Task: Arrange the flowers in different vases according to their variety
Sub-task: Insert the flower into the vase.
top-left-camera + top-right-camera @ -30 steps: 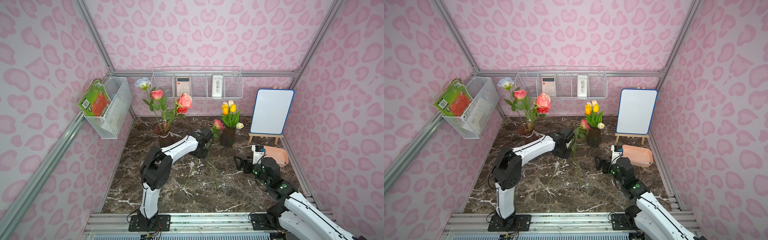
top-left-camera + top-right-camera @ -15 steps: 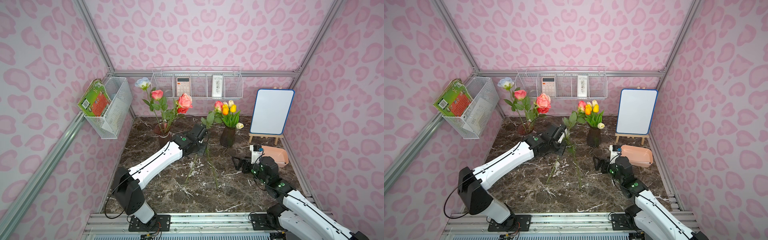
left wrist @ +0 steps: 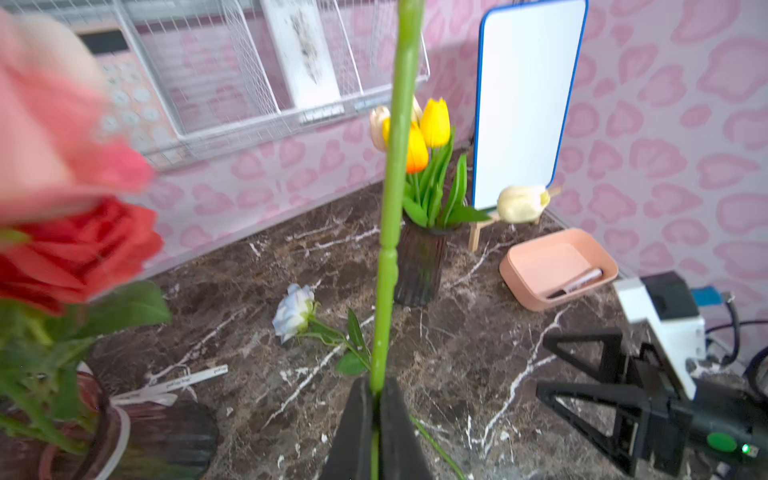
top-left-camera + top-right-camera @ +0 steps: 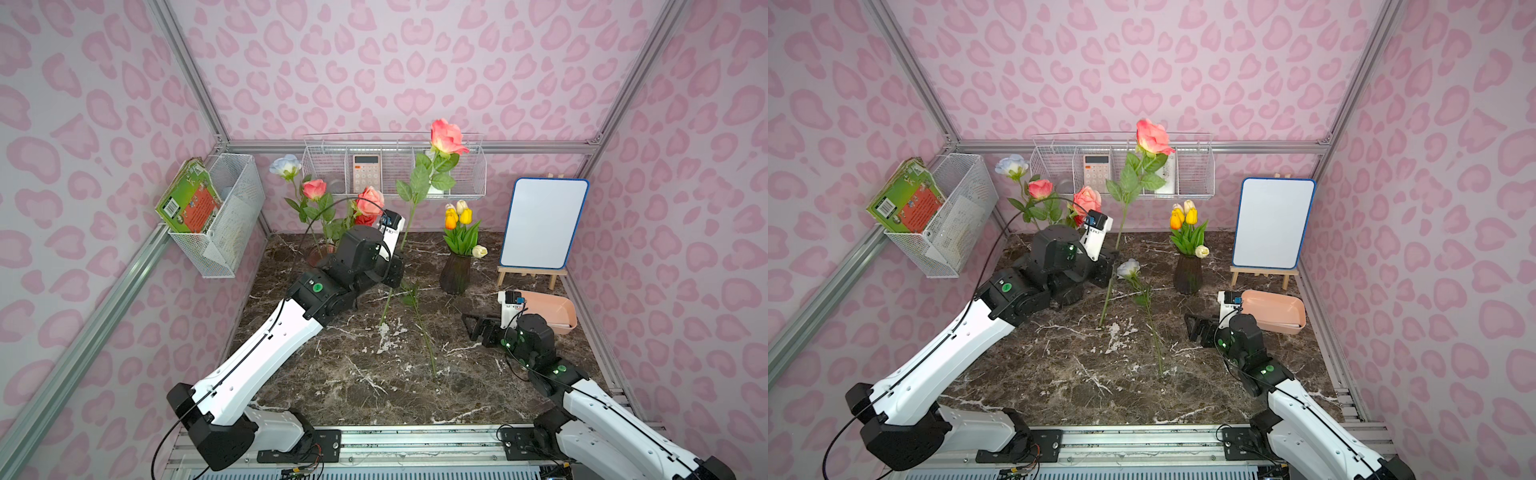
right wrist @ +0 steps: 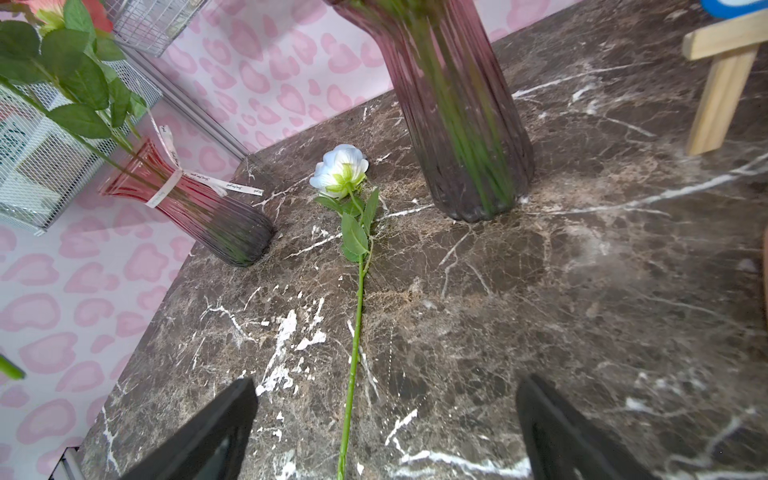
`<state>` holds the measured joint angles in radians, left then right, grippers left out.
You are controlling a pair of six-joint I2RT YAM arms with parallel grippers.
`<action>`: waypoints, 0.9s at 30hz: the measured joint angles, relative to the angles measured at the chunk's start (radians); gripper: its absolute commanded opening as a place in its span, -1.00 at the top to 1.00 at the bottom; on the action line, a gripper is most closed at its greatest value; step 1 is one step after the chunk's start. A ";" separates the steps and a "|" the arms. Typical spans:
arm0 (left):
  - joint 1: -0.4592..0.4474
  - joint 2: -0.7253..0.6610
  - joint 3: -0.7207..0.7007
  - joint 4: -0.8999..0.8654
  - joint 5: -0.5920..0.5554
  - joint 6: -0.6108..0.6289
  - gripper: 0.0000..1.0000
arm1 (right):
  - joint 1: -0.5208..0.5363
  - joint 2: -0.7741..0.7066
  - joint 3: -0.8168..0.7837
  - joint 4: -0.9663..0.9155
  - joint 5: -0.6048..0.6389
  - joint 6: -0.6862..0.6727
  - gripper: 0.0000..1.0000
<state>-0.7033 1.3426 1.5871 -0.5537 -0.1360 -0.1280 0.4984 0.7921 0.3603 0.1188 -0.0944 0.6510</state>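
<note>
Left wrist showed my left gripper (image 3: pixel 376 392) clamped on a rose (image 3: pixel 392 208) stem, right gripper (image 5: pixel 386 380) wide, empty; next, I judged, lowering it into the banded vase (image 5: pixel 195 212).

A staged robot-lab booth is showing itself here: pink heart-print panels (image 4: pixel 374 62) are filling an aluminium frame (image 4: pixel 195 83), two white-and-black arms (image 4: pixel 266 353) are sitting bolted to a metal rail (image 4: pixel 415 441) at the front edge of the marble-patterned tabletop (image 4: pixel 353 374), and wire baskets (image 4: pixel 232 216) are hanging on those panels
</note>
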 measured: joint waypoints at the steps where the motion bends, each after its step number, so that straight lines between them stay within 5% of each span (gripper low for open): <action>1: 0.017 -0.003 0.024 0.006 0.001 0.008 1.00 | 0.000 -0.005 -0.006 0.002 0.000 0.000 -0.98; 14: 0.302 0.117 0.274 0.076 0.129 0.078 1.00 | -0.002 -0.059 -0.044 0.019 0.000 0.030 -0.98; 27: 0.629 0.130 0.308 0.108 0.422 -0.024 1.00 | -0.038 -0.010 -0.060 0.049 -0.043 0.036 -0.98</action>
<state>-0.0746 1.4727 1.8954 -0.4461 0.2855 -0.1516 0.4603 0.7822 0.3008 0.1680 -0.1371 0.6868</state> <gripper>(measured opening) 0.081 0.991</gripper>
